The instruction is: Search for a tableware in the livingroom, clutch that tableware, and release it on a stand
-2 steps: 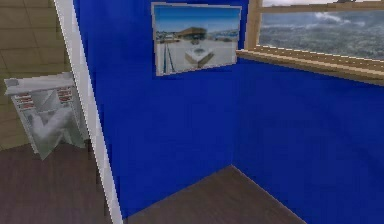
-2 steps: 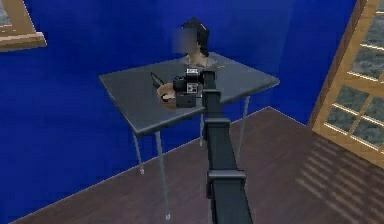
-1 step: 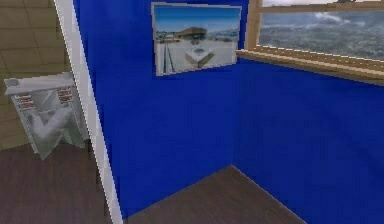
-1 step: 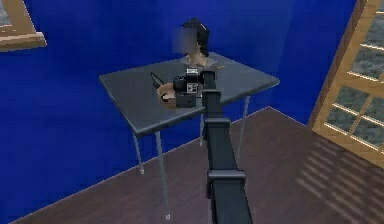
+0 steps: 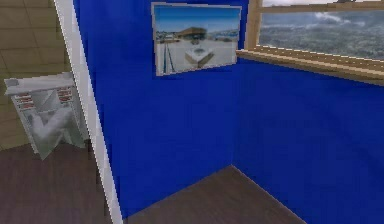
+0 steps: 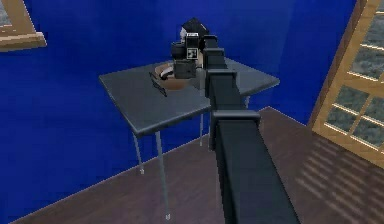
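Note:
In the arm side view my arm (image 6: 232, 130) reaches out over a dark grey table (image 6: 135, 105) on thin metal legs. The gripper (image 6: 160, 76) is at the arm's far end, above the tabletop, left of the two white marker squares (image 6: 212, 58). A small brown, flat, rounded thing (image 6: 174, 84) lies on the table right at the fingers. I cannot tell whether the gripper holds anything, nor whether it touches the brown thing.
Blue walls stand behind the table, with a wood-framed window (image 6: 352, 85) at the right. In the forward view a blue corner is close ahead with a framed picture (image 5: 196, 38) and a window (image 5: 318, 32). A doorway at the left shows a pale translucent object (image 5: 48, 112).

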